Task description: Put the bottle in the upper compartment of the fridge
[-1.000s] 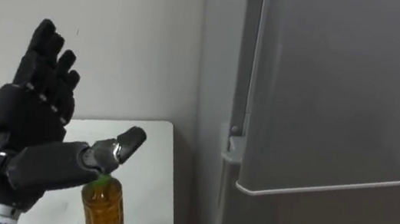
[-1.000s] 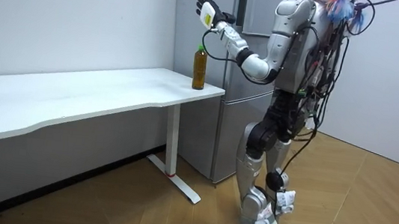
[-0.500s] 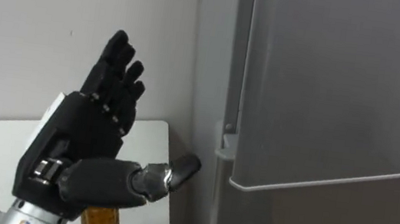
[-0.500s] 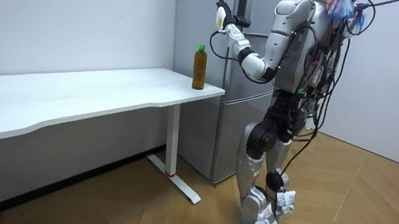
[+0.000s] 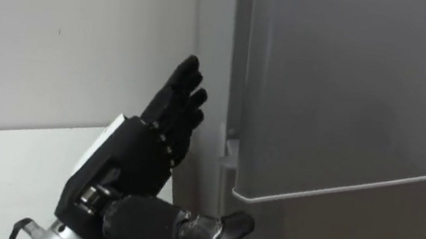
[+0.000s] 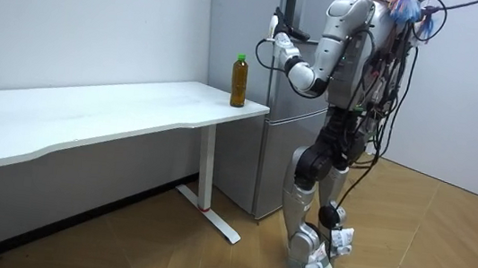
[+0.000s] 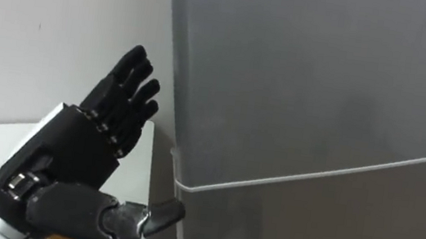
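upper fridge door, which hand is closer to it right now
Left. The left hand is raised open at the edge of the upper fridge door; the right hand is hidden behind the body.

Readable text, numbers, signs: none. Any print on the bottle (image 6: 239,82) beside the fridge (image 6: 274,156) was too small to tell.

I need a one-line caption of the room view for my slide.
Standing robot holds its left hand up at the door edge of the slightly open fridge; the bottle stands on the white table.
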